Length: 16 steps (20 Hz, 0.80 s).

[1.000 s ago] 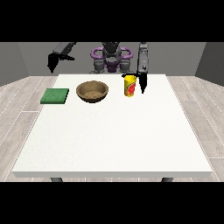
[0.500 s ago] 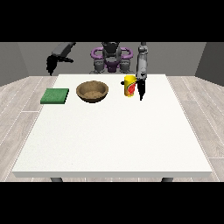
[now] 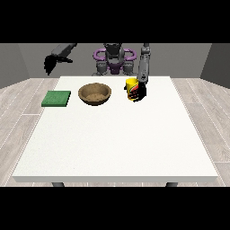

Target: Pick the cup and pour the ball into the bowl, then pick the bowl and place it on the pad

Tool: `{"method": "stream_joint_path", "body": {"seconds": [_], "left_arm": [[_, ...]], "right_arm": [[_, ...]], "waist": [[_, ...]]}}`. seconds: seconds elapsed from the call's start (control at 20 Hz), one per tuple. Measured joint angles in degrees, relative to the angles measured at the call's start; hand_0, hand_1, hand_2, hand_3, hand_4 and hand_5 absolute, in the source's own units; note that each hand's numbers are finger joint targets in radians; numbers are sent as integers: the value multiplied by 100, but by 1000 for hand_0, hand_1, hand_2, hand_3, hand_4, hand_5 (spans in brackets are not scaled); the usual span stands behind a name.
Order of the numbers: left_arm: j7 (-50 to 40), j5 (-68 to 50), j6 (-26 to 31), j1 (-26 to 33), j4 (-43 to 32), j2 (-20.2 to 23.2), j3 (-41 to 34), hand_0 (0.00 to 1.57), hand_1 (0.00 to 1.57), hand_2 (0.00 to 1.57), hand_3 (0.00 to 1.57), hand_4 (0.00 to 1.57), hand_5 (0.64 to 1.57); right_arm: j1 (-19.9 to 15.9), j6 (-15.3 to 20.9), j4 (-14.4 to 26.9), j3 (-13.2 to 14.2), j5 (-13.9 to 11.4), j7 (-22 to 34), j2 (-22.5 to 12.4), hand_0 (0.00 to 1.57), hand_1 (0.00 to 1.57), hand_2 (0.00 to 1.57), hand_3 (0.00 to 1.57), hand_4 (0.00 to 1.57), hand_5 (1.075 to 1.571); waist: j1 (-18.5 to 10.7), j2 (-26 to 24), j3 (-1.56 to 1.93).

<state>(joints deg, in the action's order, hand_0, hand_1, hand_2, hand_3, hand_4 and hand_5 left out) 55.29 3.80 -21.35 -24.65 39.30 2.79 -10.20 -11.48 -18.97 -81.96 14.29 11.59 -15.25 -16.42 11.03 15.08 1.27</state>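
The yellow cup stands upright on the white desk just right of the wooden bowl, with the green pad further left. We see the robot hand at the view's left hanging idle in the air, its fingers too small to read, while the robot hand at the view's right is wrapped round the cup. We judge a hasty tilt could send the ball, unseen from here, past the bowl's rim; nothing blocks the way.

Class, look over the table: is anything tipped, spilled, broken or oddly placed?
Nothing stands out. The yellow cup stands upright with the hand at the view's right against it, the brown bowl sits level, and the green pad lies flat on the table. No spill shows.
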Motion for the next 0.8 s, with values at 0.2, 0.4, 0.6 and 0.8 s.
{"method": "stream_joint_path", "body": {"seconds": [0.2, 0.4, 0.6, 0.8], "left_arm": [[-197, 191, -263, 25, -118, -44, 99, 1314, 1314, 1571, 1571, 1494, 1277], [-1054, 735, -497, -43, -130, 276, 498, 1414, 1414, 1571, 1571, 1571, 1329], [-2163, 1375, -583, -538, -168, 1017, 823, 1456, 1456, 1571, 1571, 1571, 1296], [-3170, 1930, -538, -1126, -217, 1499, 1102, 1486, 1486, 1571, 1571, 1571, 1274]], "right_arm": [[10, -89, 79, 148, 185, 305, -161, 0, 0, 0, 0, 0, 1569], [162, -137, 513, 262, 192, 370, -230, 0, 0, 0, 0, 0, 1569], [201, -94, 804, 259, 146, 479, -207, 0, 0, 0, 0, 0, 1569], [197, -113, 1071, 280, 118, 402, -193, 0, 0, 0, 0, 0, 1569]], "waist": [[-35, -287, -53], [-289, -889, -89], [-449, -1328, -96], [-497, -1448, -106]]}}
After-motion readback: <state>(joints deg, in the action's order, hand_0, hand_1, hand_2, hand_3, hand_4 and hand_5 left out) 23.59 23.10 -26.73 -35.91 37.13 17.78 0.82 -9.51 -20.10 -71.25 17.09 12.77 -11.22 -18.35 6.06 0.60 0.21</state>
